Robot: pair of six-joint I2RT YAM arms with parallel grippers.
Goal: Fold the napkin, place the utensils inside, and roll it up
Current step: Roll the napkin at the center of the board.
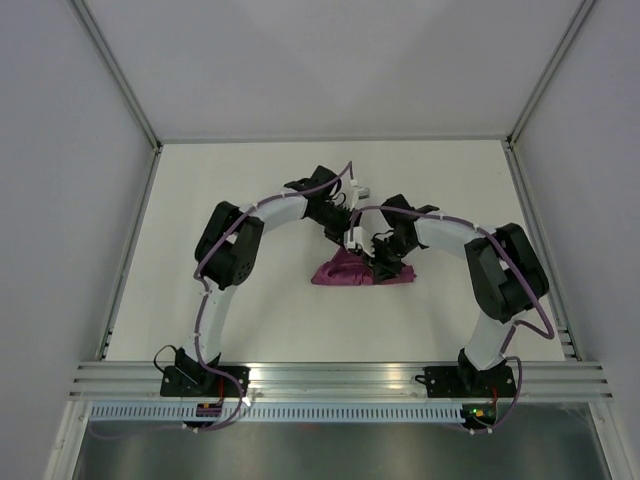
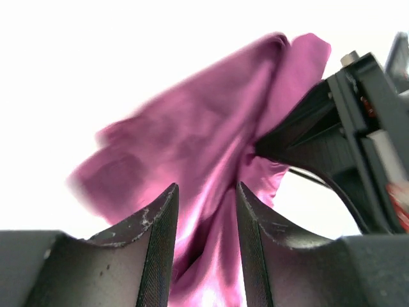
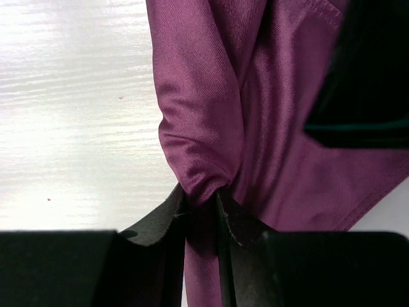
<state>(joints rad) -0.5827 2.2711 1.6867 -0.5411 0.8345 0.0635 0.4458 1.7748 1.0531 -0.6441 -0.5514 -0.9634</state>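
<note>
The plum-magenta napkin [image 1: 345, 272] lies bunched in a heap at the table's middle. My right gripper [image 1: 381, 262] is at the heap's right side. In the right wrist view it [image 3: 201, 195] is shut on a pinched fold of the napkin [image 3: 211, 96]. My left gripper [image 1: 352, 240] hangs just above the heap from the far side. In the left wrist view its jaws [image 2: 206, 188] stand apart, with the napkin [image 2: 192, 128] running between them, and the right gripper [image 2: 332, 141] shows holding the cloth. No utensils are visible.
The white table [image 1: 250, 320] has raised walls on the left, back and right. A metal rail [image 1: 330, 378] with both arm bases runs along the near edge. A dark blurred part [image 3: 364, 77] hangs over the cloth at the upper right of the right wrist view.
</note>
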